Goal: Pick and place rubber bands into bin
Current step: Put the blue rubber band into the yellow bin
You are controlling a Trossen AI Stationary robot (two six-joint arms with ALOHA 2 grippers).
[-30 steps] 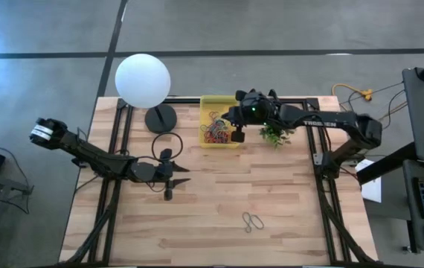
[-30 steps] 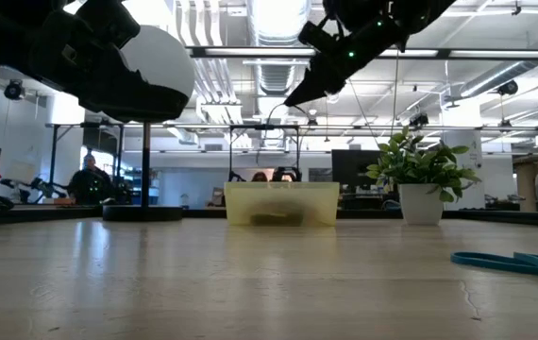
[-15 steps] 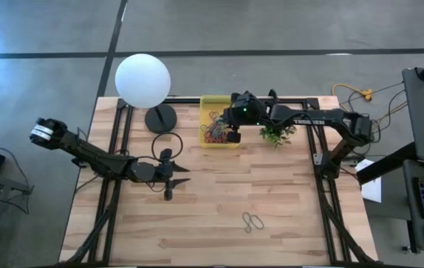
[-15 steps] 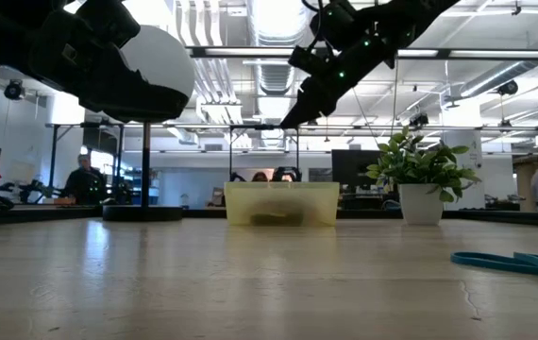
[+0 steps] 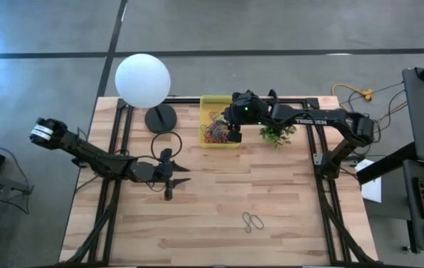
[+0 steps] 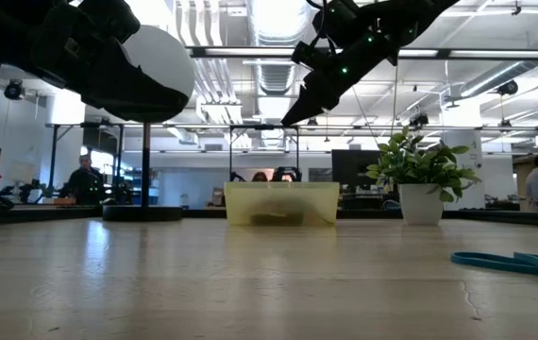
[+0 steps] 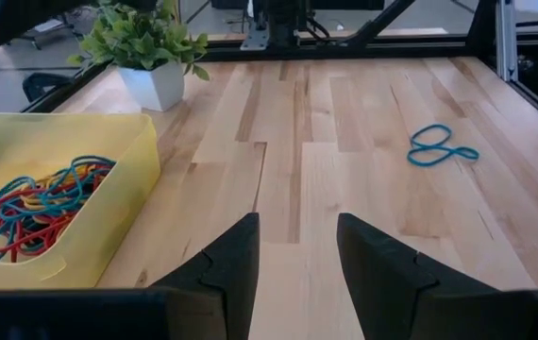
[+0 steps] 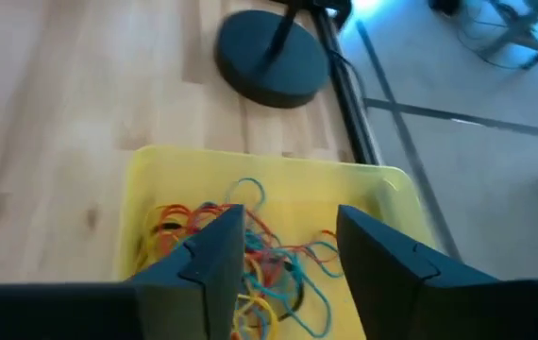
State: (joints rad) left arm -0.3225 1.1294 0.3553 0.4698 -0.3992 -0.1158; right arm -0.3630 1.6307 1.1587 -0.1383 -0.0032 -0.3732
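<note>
The yellow bin (image 5: 219, 123) stands at the table's far edge with a tangle of coloured rubber bands (image 8: 250, 250) lying in it. My right gripper (image 8: 288, 250) hangs open above the bin with nothing between its fingers. A blue rubber band (image 5: 253, 221) lies flat on the table near the front edge, right of centre; it also shows in the left wrist view (image 7: 442, 147) and low at the right of the low view (image 6: 510, 262). My left gripper (image 7: 294, 255) stands open over the table's left half, apart from everything.
A white globe lamp (image 5: 143, 80) on a black round base (image 5: 160, 117) stands at the far left. A small potted plant (image 5: 274, 133) sits just right of the bin. Black frame rails (image 5: 115, 141) run along both table sides.
My right gripper has opened above the bin and shifted a little toward the table's left over it. The heap of bands in the bin looks changed under the gripper. My left arm has kept still.
</note>
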